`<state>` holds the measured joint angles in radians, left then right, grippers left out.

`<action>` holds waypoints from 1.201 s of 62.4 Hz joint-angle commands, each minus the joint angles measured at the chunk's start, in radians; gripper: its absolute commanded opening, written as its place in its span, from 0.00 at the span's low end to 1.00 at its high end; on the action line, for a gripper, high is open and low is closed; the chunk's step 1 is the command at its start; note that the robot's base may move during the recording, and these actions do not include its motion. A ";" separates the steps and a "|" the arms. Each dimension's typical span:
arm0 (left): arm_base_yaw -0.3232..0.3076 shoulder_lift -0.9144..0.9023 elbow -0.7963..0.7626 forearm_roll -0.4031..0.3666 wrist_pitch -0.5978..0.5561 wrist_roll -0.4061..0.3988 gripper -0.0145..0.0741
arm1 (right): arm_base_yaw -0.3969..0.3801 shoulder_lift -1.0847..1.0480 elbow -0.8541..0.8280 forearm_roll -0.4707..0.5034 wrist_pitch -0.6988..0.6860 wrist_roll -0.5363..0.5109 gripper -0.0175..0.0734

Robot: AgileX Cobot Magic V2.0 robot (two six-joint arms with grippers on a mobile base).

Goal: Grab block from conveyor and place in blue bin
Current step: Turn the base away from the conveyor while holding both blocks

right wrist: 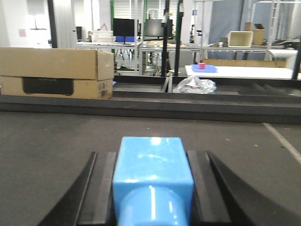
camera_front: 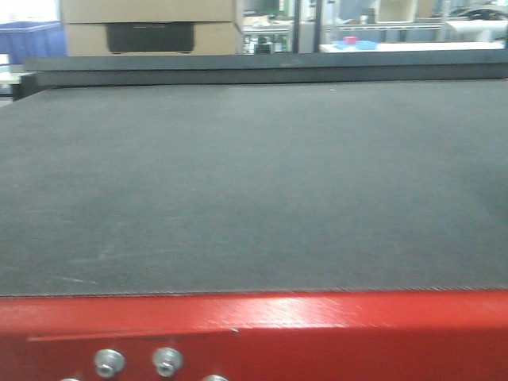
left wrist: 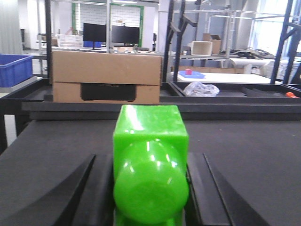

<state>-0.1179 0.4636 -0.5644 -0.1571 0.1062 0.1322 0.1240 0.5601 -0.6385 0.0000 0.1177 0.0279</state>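
Observation:
The conveyor [camera_front: 254, 182] is a wide dark grey belt with nothing lying on it in the front view, where neither gripper shows. In the left wrist view my left gripper [left wrist: 149, 157] is shut on a glossy green block [left wrist: 150, 141], its black fingers [left wrist: 101, 188] pressed on both sides, just above the belt [left wrist: 263, 155]. In the right wrist view my right gripper [right wrist: 151, 155] is shut on a light blue block [right wrist: 153, 165] over the belt [right wrist: 47, 141]. The blue bin [left wrist: 14, 70] stands beyond the belt's far left, also seen in the front view's top left corner [camera_front: 32, 40].
A raised dark rail [camera_front: 262, 70] runs along the belt's far edge. Behind it sits a cardboard box [left wrist: 106, 77] and a crumpled plastic bag [left wrist: 201, 88]. A red metal frame [camera_front: 254, 333] with bolts borders the near edge. Shelves and tables fill the background.

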 commanded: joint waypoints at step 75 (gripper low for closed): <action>0.005 -0.007 -0.010 -0.007 -0.021 -0.002 0.04 | -0.002 -0.005 0.001 0.000 -0.014 -0.004 0.01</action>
<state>-0.1179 0.4636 -0.5644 -0.1571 0.1019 0.1322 0.1240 0.5601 -0.6385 0.0000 0.1200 0.0279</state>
